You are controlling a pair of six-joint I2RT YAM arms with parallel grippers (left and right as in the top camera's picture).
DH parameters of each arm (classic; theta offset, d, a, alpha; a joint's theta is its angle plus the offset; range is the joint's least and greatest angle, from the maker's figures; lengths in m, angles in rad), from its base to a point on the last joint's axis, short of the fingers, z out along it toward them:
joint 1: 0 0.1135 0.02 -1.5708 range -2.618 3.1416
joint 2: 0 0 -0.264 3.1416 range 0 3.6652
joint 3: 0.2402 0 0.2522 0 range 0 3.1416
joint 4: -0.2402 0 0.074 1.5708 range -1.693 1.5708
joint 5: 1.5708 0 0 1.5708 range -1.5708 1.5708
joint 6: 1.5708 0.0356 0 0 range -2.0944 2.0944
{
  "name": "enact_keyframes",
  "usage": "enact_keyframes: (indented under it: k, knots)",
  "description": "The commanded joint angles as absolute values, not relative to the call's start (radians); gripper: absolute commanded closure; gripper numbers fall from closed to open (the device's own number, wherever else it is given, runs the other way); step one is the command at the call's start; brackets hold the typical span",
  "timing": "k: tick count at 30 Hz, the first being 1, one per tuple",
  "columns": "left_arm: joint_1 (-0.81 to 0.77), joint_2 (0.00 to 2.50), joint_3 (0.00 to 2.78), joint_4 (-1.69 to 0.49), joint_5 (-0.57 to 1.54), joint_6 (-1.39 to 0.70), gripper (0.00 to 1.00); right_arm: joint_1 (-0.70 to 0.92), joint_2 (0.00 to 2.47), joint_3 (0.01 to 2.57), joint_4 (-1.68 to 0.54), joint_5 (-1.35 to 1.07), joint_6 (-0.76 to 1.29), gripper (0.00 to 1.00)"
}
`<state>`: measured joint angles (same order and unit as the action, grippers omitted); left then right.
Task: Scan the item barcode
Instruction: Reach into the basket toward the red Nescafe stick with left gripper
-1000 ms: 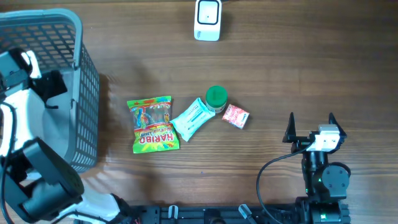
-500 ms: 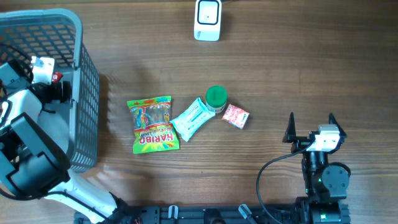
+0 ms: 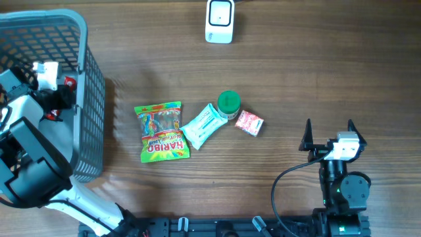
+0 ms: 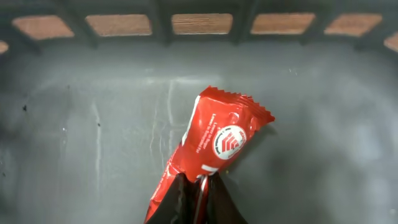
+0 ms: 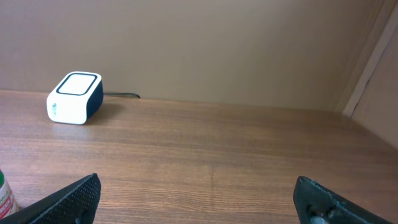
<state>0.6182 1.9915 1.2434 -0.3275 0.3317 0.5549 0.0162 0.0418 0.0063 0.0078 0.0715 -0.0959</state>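
Left pincer [image 4: 198, 186]: shut on red packet [image 4: 214, 140], inside grey basket [image 3: 92, 99], far left.
Right pincer [image 3: 329, 126]: wide open, empty, near right.
Scanner [image 3: 219, 21]: far centre of table, well apart.
Progress: packet grasped; lift, carry and scan not yet done.

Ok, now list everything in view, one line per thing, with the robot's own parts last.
basket: 1, grey, left end of the table
red packet: 1, red with a round white logo, inside the basket
gummy bag: 1, green, red and yellow, on the table right of the basket
pale packet: 1, white and light teal, between gummy bag and jar
green-capped jar: 1, green lid, mid-table
small packet: 1, pink-red, right of the jar
scanner: 1, white, far edge
table: 1, brown wood
left tool: 1, dark, in the basket, shut on the red packet
right tool: 1, black, open, empty, near right side
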Motion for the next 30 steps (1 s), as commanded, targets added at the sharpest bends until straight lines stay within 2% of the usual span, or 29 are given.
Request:
enact_keyframes:
  k: [1,2,4,8,10,14,15,16,17,18,21,24,27,28,30]
  knots:
    - [0.616,2.082,1.169,-0.375,0.292,0.142,0.96,0.016,0.038,0.005,0.013,0.067,-0.105,0.00]
    - [0.616,2.077,1.172,-0.384,0.292,-0.009,0.96,0.016,0.038,0.005,0.013,0.067,-0.105,0.00]
    - [0.614,2.042,1.189,-0.425,0.333,-0.177,0.96,0.016,0.038,0.005,0.013,0.067,-0.105,0.00]
    - [0.611,1.821,1.227,-0.443,0.392,-0.311,0.96,0.016,0.038,0.005,0.013,0.067,-0.105,0.00]
    - [0.611,1.674,1.227,-0.442,0.336,-0.376,0.96,0.016,0.038,0.005,0.013,0.067,-0.105,0.00]
    - [0.611,1.475,1.227,-0.480,0.181,-0.378,0.96,0.016,0.038,0.005,0.013,0.067,-0.105,0.00]
    - [0.611,1.473,1.227,-0.505,0.149,-0.376,0.90,0.016,0.038,0.005,0.013,0.067,-0.105,0.00]
    - [0.611,1.491,1.227,-0.549,0.120,-0.350,0.61,0.016,0.038,0.005,0.013,0.067,-0.105,0.00]
    - [0.609,1.527,1.224,-0.582,0.121,-0.283,0.04,0.016,0.038,0.005,0.013,0.067,-0.105,0.00]
    - [0.601,1.584,1.214,-0.585,0.121,-0.196,0.00,0.016,0.038,0.005,0.013,0.067,-0.105,0.00]
    - [0.568,1.707,1.212,-0.585,0.121,-0.056,0.02,0.016,0.038,0.005,0.013,0.067,-0.105,0.00]
    - [0.532,1.809,1.212,-0.593,0.112,-0.027,0.05,0.016,0.038,0.005,0.013,0.067,-0.105,0.00]
    - [0.480,1.871,1.210,-0.624,0.102,0.074,0.27,0.016,0.038,0.005,0.013,0.067,-0.105,0.00]
    - [0.470,1.881,1.210,-0.627,0.078,0.075,0.31,0.016,0.038,0.006,0.013,0.067,-0.105,0.00]
    - [0.450,1.901,1.210,-0.641,0.014,0.075,0.30,0.016,0.038,0.005,0.013,0.067,-0.105,0.00]
